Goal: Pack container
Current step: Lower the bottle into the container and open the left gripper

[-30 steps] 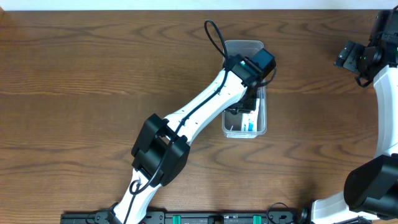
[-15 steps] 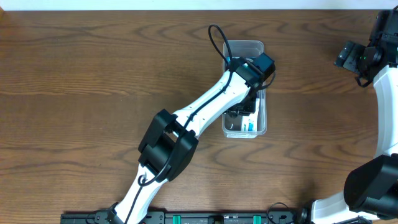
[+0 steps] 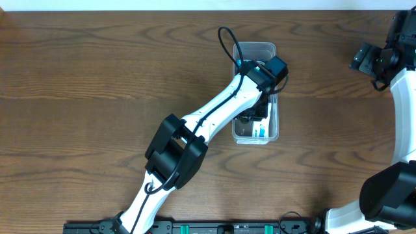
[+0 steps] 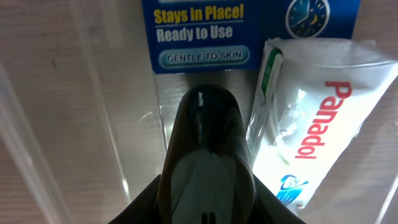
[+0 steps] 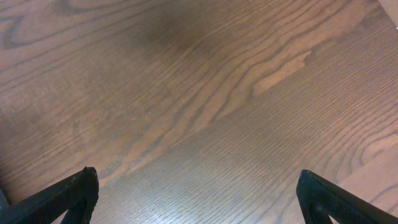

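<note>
The clear container [image 3: 255, 49] stands on the wooden table right of centre. My left gripper [image 3: 252, 117] is down inside it. In the left wrist view my left gripper [image 4: 208, 186] is shut on a dark glossy rounded item [image 4: 208, 137], held over the container floor beside its clear wall [image 4: 93, 93]. A blue pack [image 4: 199, 37] and a white Panadol packet [image 4: 311, 124] lie in the container. My right gripper [image 3: 367, 62] is far right, open and empty; the right wrist view shows it [image 5: 196, 183] over bare wood.
The left arm [image 3: 208, 117] stretches diagonally from the front edge to the container. The right arm [image 3: 403, 117] stands along the right edge. Bare wooden table [image 3: 97, 78] lies all around.
The left arm's elbow has shifted slightly right since a second ago. The gripper stays inside the container. The right arm has not moved.
</note>
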You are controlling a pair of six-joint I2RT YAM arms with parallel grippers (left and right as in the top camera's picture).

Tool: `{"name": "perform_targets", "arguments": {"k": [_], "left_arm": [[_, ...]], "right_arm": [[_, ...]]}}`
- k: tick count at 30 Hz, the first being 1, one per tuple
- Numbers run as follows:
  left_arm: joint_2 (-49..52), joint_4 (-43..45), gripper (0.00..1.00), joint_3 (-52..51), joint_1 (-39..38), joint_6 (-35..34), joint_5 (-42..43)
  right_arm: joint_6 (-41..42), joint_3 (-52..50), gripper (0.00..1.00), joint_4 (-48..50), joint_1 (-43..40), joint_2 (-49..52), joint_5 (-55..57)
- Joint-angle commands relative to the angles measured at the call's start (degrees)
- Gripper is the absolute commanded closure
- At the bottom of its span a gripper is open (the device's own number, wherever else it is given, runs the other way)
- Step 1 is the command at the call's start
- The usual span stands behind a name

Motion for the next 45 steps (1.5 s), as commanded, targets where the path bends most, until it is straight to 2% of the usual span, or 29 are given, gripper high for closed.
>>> {"name": "perform_targets", "arguments": {"k": [1, 3, 4, 5, 22, 25, 38, 43, 45], "left_arm": [[-0.15, 0.07, 0.64, -0.28, -0.02, -0.07, -0.11], [-0.15, 0.04, 0.64, -0.28, -0.02, -0.07, -0.11], [-0.15, 0.04, 0.56, -0.28, -0.02, -0.04, -0.11], [-0.15, 0.02, 0.55, -0.28, -0.02, 0.07, -0.11], [-0.15, 0.24, 0.55, -0.28, 0.02, 1.44, -0.35], [-0.24, 1.53, 0.55, -0.09, 0.26, 4.15, -0.35], [-1.86, -5.16, 0.53, 11.74, 4.96, 8.22, -0.83], [-4.55, -7.78, 0.45, 14.84, 6.58, 11.37, -0.83], [-6.60, -8.76, 0.32, 15.65, 7.21, 12.26, -0.85]], "right_arm": [[-0.70, -0.02, 0.01, -0.09, -0.22, 0.50, 0.59], [-0.70, -0.02, 0.01, -0.09, -0.22, 0.50, 0.59], [-0.70, -0.02, 0.01, -0.09, -0.22, 0.50, 0.59], [-0.70, -0.02, 0.01, -0.09, -0.24, 0.50, 0.59], [-0.70, -0.02, 0.01, -0.09, -0.22, 0.50, 0.59], [-0.70, -0.02, 0.01, -0.09, -0.24, 0.50, 0.59], [-0.70, -0.02, 0.01, -0.09, -0.22, 0.50, 0.61], [-0.70, -0.02, 0.01, -0.09, -0.22, 0.50, 0.59], [-0.70, -0.02, 0.01, -0.09, -0.22, 0.50, 0.59]]}}
